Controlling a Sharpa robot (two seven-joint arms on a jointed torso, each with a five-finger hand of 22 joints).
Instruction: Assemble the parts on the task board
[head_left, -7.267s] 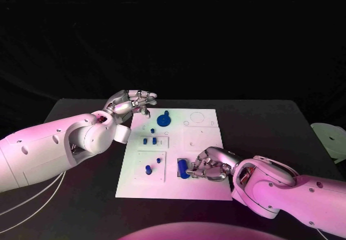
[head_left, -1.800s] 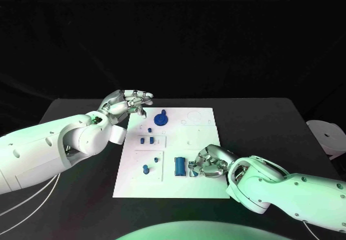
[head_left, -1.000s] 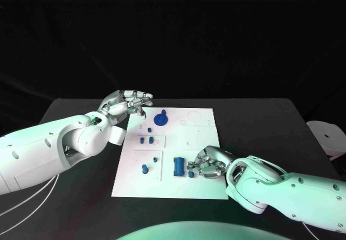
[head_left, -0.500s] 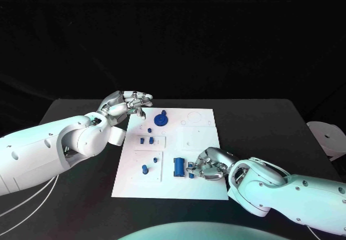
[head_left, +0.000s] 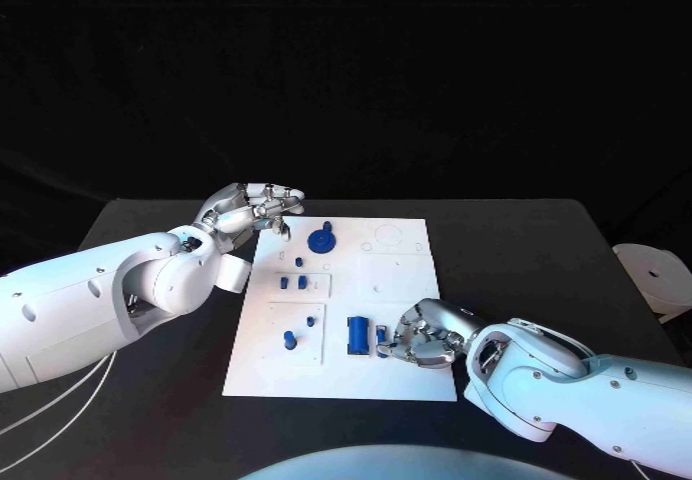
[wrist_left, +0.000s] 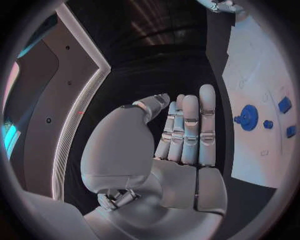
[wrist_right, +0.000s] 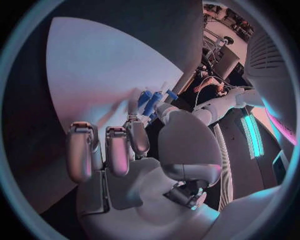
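the white board (head_left: 389, 380) lies in the middle of the table (head_left: 548, 250). on it i count one gear (head_left: 326, 239) mounted at the far end, about five small pegs (head_left: 294, 282) in the left pads, and one block (head_left: 356, 335) near my right hand (head_left: 420, 335). my right hand has a fingertip on a small blue piece (head_left: 382, 336) lying in place beside the block; i judge the assembly partly complete. my left hand (head_left: 257, 208) hovers curled at the board's far corner, holding nothing.
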